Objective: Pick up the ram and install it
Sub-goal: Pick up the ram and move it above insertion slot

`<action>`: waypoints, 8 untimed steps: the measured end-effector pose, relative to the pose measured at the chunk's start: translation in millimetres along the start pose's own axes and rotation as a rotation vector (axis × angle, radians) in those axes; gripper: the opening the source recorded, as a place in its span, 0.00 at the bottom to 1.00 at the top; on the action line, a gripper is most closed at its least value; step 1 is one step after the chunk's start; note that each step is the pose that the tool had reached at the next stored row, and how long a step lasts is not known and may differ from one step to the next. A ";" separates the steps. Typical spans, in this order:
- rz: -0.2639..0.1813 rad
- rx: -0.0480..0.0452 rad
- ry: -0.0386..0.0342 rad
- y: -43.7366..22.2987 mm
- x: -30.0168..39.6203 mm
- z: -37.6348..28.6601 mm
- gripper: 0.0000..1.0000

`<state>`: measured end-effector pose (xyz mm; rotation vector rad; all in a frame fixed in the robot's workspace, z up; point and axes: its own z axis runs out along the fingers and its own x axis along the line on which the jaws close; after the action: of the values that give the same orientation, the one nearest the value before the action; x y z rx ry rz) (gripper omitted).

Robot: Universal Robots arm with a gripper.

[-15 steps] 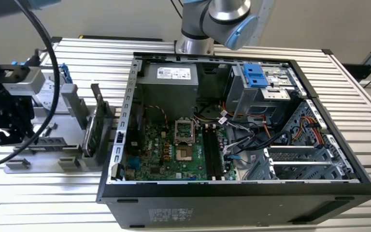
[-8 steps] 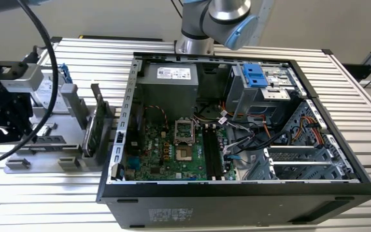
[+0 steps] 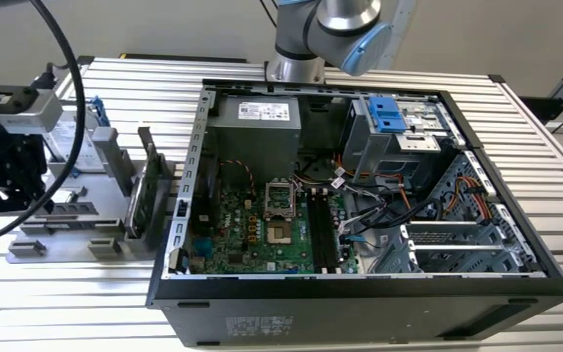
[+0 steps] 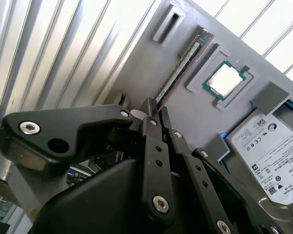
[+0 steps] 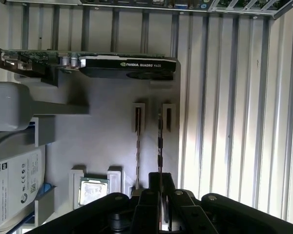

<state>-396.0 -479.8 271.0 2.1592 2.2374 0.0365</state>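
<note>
- Your claw (image 5: pixel 161 179) sits right at the near end of the ram (image 5: pixel 159 141) and has clamped on.
- The ram is held on edge above the grey holder tray (image 5: pixel 112 146), running away from the claw.
- A processor chip (image 5: pixel 93 191) lies just beside the claw, and the graphics card (image 5: pixel 127 66) stands farther off.

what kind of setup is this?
Looks like a robot PC-assembly test cell: an open computer case on a slatted metal table, a robot arm holding the ram, and a grey fixture holding a processor.
</note>
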 end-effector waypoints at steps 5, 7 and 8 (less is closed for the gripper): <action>0.000 0.0002 -0.0001 0.2 0.0 -4.7 0.00; 0.000 0.0001 -0.0001 0.2 0.0 -6.5 0.00; 0.000 0.0001 0.0000 0.3 0.0 -7.4 0.00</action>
<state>-396.0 -479.7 278.5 2.1593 2.2373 0.0363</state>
